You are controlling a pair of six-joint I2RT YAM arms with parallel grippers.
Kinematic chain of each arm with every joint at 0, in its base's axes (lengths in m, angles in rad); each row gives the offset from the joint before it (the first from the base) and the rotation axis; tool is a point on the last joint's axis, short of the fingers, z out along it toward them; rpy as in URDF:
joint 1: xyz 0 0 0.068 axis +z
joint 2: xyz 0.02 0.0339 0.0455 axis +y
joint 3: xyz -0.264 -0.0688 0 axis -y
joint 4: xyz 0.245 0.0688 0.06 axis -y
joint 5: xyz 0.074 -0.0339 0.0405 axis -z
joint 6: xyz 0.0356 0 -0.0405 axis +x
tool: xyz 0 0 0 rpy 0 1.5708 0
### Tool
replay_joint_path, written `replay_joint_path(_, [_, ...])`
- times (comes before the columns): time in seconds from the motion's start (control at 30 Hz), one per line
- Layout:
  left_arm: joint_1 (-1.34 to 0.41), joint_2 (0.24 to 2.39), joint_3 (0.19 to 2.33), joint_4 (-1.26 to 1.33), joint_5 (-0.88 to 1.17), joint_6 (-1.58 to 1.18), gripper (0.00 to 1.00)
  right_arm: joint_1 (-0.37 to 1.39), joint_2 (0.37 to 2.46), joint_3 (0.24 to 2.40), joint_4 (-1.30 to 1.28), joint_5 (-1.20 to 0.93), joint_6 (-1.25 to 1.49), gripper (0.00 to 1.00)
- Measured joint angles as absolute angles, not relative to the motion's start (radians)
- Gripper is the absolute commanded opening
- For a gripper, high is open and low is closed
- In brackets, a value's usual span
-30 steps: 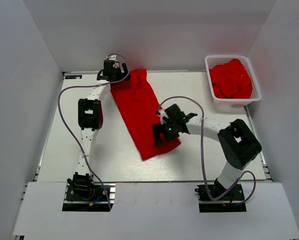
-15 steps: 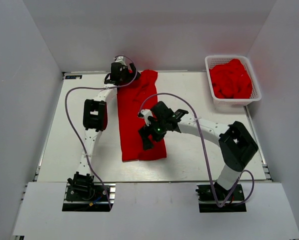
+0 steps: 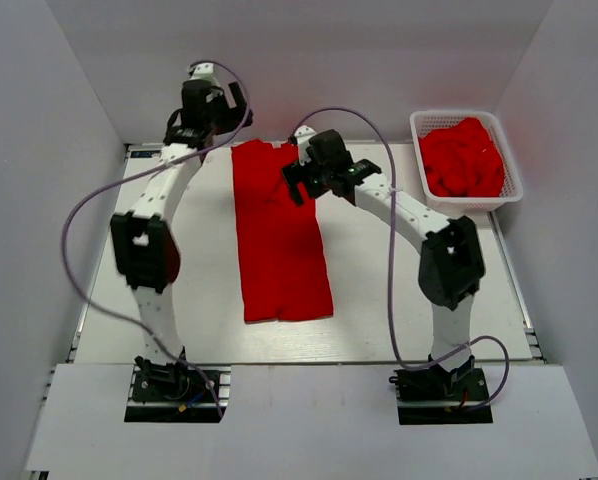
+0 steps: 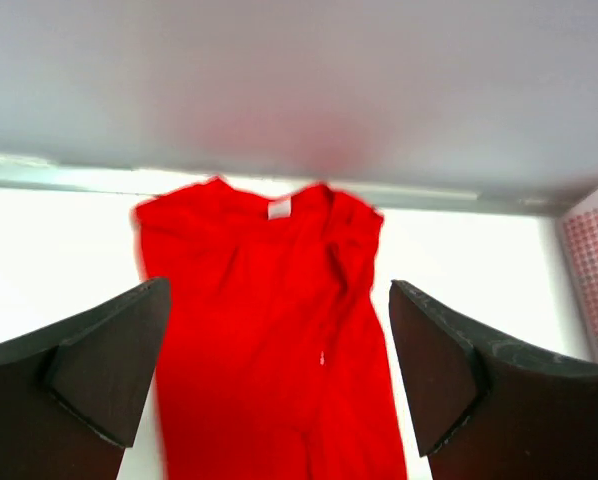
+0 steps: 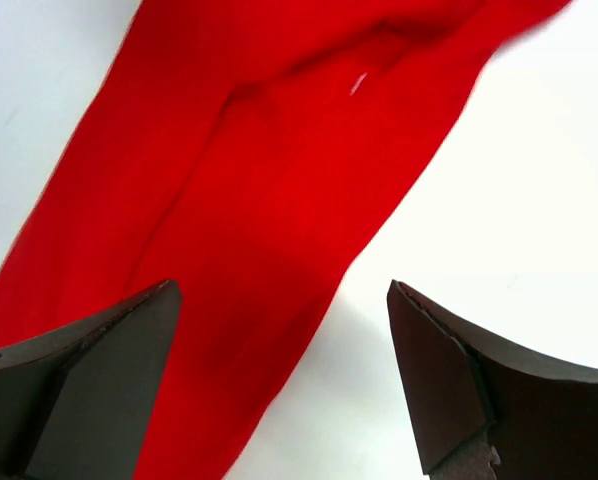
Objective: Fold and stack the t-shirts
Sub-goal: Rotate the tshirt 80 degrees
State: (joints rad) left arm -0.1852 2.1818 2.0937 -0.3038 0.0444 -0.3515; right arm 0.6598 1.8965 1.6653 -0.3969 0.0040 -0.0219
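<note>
Fingers (image 4: 99, 370) of the left gripper (image 4: 279, 300) stand wide apart, holding nothing, above the collar end of a folded red t-shirt (image 3: 279, 240) lying lengthwise mid-table (image 3: 399, 310). Over the shirt's 1 o'clock corner the right gripper (image 5: 279, 290) is spread too, also empty. More red t-shirts (image 3: 464, 160), bunched I think, fill the white basket (image 3: 457, 117) at 2 o'clock.

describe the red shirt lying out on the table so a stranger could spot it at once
Look at the white table, down its middle. There a t-shirt lies flat as one long narrow red band, collar toward the far wall. The other red cloth is a crumpled heap inside the white mesh basket at the far right corner.
</note>
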Motion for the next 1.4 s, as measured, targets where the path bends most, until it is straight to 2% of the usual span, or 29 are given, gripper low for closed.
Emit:
replay_joint_path(0.23, [-0.191, 1.612, 1.437, -0.237, 0.017, -0.365, 1.0, 0.585, 2.246, 2.017, -0.323, -0.029, -0.161, 0.9])
replay_joint_path(0.33, [-0.194, 1.524, 1.197, -0.213, 0.06, -0.391, 1.0, 0.568, 2.311, 2.036, -0.27, -0.058, -0.2, 0.9])
replay_joint_path(0.4, [-0.196, 1.529, 1.122, -0.245, 0.081, -0.398, 1.0, 0.559, 2.344, 2.038, -0.241, -0.081, -0.225, 0.9])
replay_joint_path(0.47, [-0.197, 1.546, 1.103, -0.304, 0.088, -0.4, 1.0, 0.551, 2.374, 2.04, -0.199, -0.095, -0.252, 0.9])
replay_joint_path(0.57, [-0.197, 1.545, 1.113, -0.347, 0.082, -0.401, 1.0, 0.543, 2.425, 2.061, -0.138, -0.112, -0.287, 0.84])
replay_joint_path(1.03, [-0.197, 1.537, 1.128, -0.365, 0.032, -0.397, 1.0, 0.538, 2.524, 2.1, 0.047, -0.127, -0.324, 0.81])
replay_joint_path(1.4, [-0.197, 1.538, 1.149, -0.39, -0.002, -0.39, 1.0, 0.538, 2.571, 2.105, 0.094, -0.114, -0.326, 0.71])
